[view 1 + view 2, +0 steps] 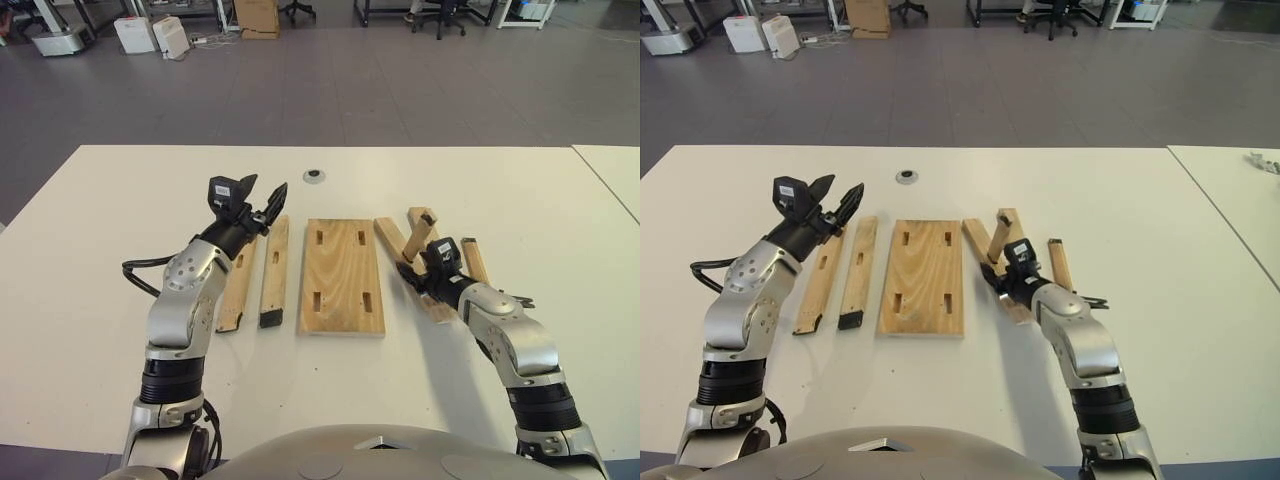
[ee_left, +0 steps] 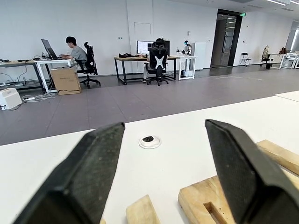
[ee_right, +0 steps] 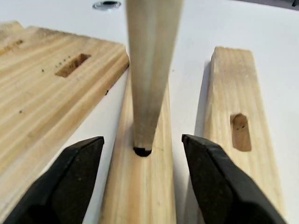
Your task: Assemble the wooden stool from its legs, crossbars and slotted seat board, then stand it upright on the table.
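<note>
Raised crossbar (image 3: 152, 70) tip cropped (right wrist view)

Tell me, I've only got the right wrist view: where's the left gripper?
Observer: The left gripper hovers open above the far ends of the two left legs, which lie flat left of the seat board.
Operator: Is the far end of this crossbar joined to anything?
Observer: No. The crossbar has a free upper end; nothing is fitted on it.
</note>
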You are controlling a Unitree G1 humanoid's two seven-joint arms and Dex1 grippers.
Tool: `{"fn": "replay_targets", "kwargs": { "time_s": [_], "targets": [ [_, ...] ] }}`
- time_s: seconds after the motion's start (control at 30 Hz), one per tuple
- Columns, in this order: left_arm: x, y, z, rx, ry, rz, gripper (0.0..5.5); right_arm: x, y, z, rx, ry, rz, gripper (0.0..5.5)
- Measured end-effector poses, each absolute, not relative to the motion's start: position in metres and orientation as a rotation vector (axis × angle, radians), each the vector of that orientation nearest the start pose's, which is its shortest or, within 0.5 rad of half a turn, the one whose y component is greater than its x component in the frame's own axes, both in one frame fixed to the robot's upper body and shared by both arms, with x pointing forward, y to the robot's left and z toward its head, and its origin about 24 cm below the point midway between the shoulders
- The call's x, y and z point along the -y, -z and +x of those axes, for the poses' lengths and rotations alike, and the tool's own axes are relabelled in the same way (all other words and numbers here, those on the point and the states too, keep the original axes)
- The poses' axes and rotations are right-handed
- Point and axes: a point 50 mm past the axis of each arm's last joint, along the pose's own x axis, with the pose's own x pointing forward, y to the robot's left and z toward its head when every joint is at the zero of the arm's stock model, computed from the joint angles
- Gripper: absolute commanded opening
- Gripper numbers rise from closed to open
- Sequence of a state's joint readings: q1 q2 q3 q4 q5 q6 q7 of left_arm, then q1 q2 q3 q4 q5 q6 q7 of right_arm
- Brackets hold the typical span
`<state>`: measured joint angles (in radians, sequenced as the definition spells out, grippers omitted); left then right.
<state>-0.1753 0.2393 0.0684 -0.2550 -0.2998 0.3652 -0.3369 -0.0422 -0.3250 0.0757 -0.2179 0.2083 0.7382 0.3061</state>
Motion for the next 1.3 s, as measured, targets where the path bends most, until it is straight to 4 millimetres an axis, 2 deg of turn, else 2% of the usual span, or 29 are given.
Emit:
{"fn": "replay_targets", "kwargs": {
  "time_s": [0.03, 0.23, 0.27, 0.37, 0.43, 0.47, 0.57, 0.67, 0.73, 0.83, 0.93, 1.2, 1.27, 1.3],
  "targets": [
    [-0.165, -0.12, 0.275, 0.071, 0.405, -0.034, 3.15, 0.168, -0.035, 0.243, -0.55, -0.38, -0.084, 3.1],
    [-0.164, -0.119, 0.275, 0.065, 0.401, -0.012, 3.15, 0.168, -0.035, 0.243, -0.595, -0.377, -0.116, 2.09],
    [-0.164, -0.118, 0.275, 0.063, 0.399, -0.01, 3.15, 0.169, -0.035, 0.243, -0.594, -0.373, -0.119, 2.09],
    [-0.163, -0.115, 0.276, 0.034, 0.404, -0.024, 3.63, 0.171, -0.036, 0.247, -0.582, -0.33, -0.11, 2.09],
    [-0.159, -0.11, 0.277, -0.039, 0.425, -0.132, 3.91, 0.173, -0.043, 0.252, -0.538, -0.304, -0.066, 2.09],
    [-0.154, -0.111, 0.278, -0.071, 0.452, -0.222, 3.91, 0.173, -0.053, 0.255, -0.487, -0.325, -0.047, 2.09],
    [-0.123, -0.127, 0.277, -0.109, 0.63, -0.554, 3.91, 0.15, -0.1, 0.262, -0.229, -0.538, -0.03, 2.09],
    [-0.104, -0.144, 0.28, -0.126, 0.719, -0.794, 3.91, 0.131, -0.118, 0.254, -0.116, -0.712, -0.042, 2.09],
    [-0.097, -0.154, 0.283, -0.14, 0.759, -0.9, 3.6, 0.121, -0.131, 0.248, -0.043, -0.797, -0.026, 2.09],
    [-0.097, -0.155, 0.284, -0.162, 0.733, -0.944, 3.09, 0.113, -0.145, 0.244, 0.032, -0.862, -0.015, 2.09],
    [-0.098, -0.157, 0.284, -0.164, 0.726, -0.979, 2.4, 0.108, -0.144, 0.242, 0.029, -0.884, -0.025, 2.09],
    [-0.103, -0.161, 0.273, -0.137, 0.723, -0.915, 1.12, 0.102, -0.143, 0.24, 0.037, -0.905, -0.052, 2.09],
    [-0.104, -0.162, 0.27, -0.132, 0.726, -0.923, 1.08, 0.1, -0.143, 0.239, 0.038, -0.906, -0.057, 2.09],
    [-0.105, -0.162, 0.268, -0.129, 0.721, -0.919, 1.07, 0.1, -0.143, 0.239, 0.038, -0.91, -0.058, 2.46]
  ]
}}
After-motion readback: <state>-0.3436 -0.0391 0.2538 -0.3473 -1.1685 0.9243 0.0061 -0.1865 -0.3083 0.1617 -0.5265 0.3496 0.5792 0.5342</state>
